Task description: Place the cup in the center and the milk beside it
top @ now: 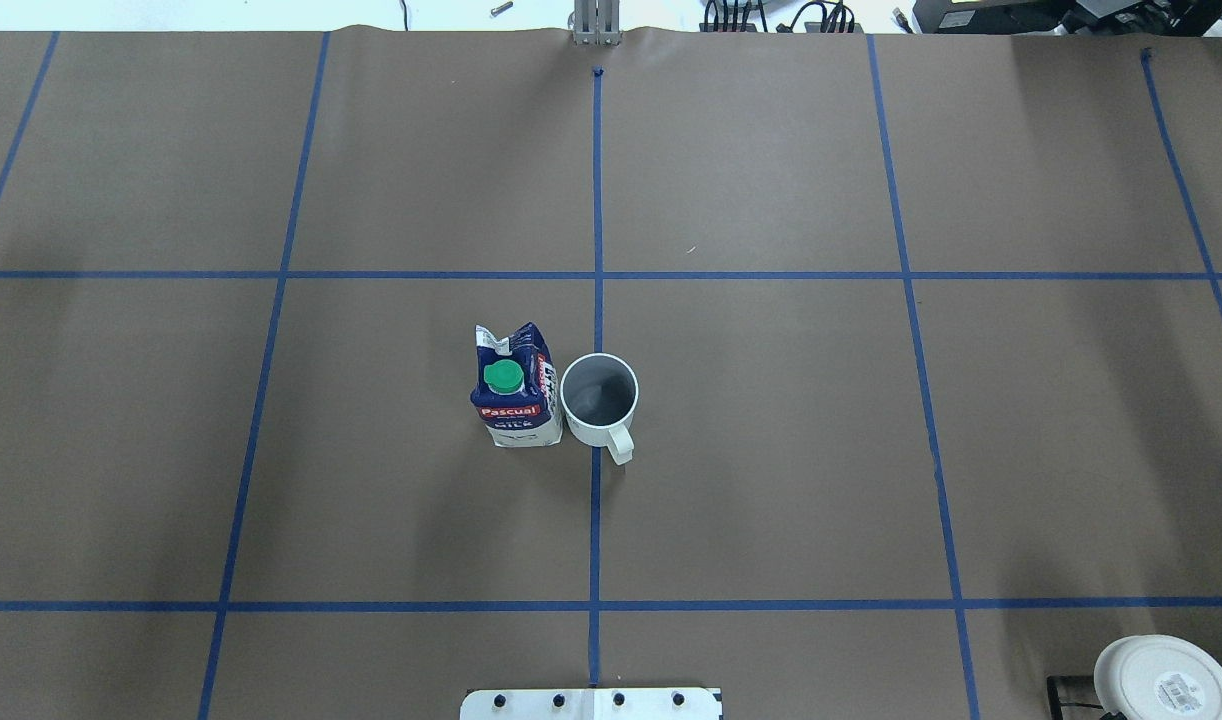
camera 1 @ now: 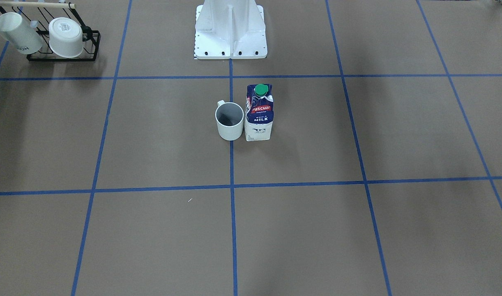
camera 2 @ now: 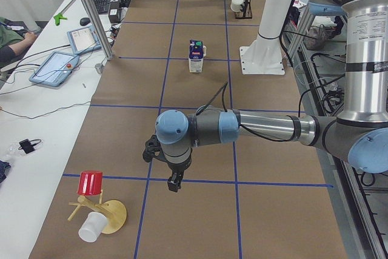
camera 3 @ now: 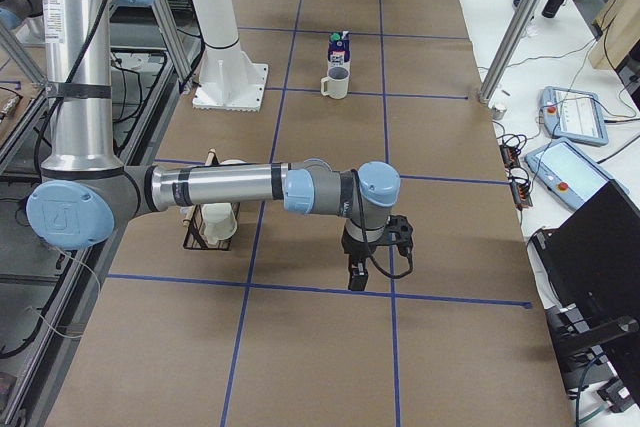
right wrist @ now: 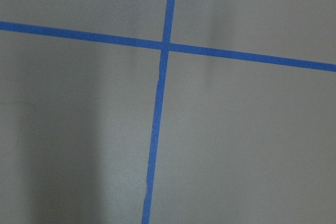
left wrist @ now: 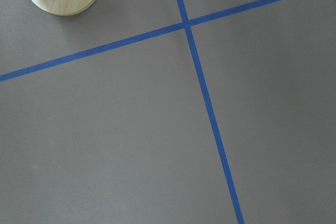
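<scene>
The white cup stands upright in the center rectangle, on its blue dividing tape line. The navy-and-white milk carton with a green cap stands upright right beside it, almost touching. In the overhead view the cup is to the right of the milk. My left gripper hangs over the table far from both, near the wooden stand end. My right gripper hangs over the table at the other end. Both show only in the side views, so I cannot tell whether they are open or shut.
A black rack with two other white cups stands at the table's end on my right. A wooden stand with a red cup and a white cup stands near my left gripper. The white robot base is behind the cup.
</scene>
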Controlling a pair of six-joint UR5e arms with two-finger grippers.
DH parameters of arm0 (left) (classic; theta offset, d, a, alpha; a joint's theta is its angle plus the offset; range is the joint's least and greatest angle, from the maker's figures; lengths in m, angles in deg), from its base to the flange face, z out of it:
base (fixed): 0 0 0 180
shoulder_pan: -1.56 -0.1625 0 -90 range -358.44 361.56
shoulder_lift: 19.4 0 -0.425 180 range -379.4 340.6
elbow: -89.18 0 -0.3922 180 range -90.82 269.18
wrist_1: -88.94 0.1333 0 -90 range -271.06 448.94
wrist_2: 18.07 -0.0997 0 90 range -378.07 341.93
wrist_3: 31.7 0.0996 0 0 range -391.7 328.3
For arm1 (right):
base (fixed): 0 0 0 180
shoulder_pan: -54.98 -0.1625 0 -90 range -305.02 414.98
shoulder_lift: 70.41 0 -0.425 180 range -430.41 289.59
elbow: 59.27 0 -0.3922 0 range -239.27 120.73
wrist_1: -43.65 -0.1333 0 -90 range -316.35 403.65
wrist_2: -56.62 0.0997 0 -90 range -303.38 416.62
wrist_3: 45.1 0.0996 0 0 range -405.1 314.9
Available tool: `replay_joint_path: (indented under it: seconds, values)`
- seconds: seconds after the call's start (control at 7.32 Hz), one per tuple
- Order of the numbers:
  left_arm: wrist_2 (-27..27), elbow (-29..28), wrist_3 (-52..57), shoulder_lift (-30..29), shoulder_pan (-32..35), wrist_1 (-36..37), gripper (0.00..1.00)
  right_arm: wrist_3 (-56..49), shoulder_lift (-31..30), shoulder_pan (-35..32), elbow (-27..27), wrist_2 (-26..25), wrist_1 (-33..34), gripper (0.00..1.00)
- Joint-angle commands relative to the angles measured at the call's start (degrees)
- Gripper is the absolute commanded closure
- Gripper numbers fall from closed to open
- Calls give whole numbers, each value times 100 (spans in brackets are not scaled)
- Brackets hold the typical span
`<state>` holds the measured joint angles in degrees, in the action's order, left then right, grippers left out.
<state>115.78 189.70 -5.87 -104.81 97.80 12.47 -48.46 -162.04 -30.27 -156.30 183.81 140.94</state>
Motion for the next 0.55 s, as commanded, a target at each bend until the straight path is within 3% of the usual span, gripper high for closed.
replay_joint_path:
  seconds: [0.0,0.41]
  values:
    - [1,3,9,7,0,0,1,-7,5,0,0,7,0,0]
    - [1,3,44,7,0,0,1,2,-21,0,0,24,-149,0]
